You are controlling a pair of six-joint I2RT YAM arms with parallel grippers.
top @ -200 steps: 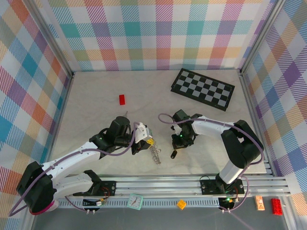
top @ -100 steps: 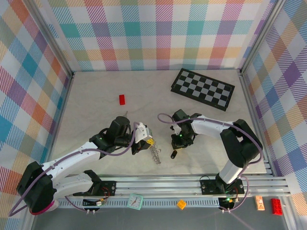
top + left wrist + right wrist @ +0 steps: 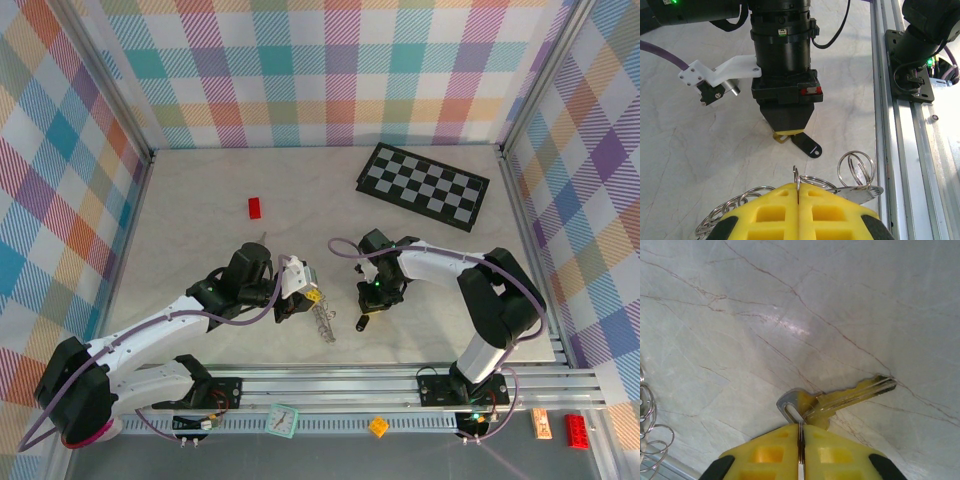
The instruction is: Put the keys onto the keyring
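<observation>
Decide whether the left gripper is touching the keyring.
Touching. In the left wrist view the left gripper is shut, its yellow pads pinching a wire of the keyring.

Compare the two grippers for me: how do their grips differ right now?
The left gripper is shut on the keyring, thin wire loops spilling out both sides; the right gripper is shut on a key, one flat piece low against the table. The right gripper stands upright; the left gripper tilts toward it. Both have yellow pads pressed together.
</observation>
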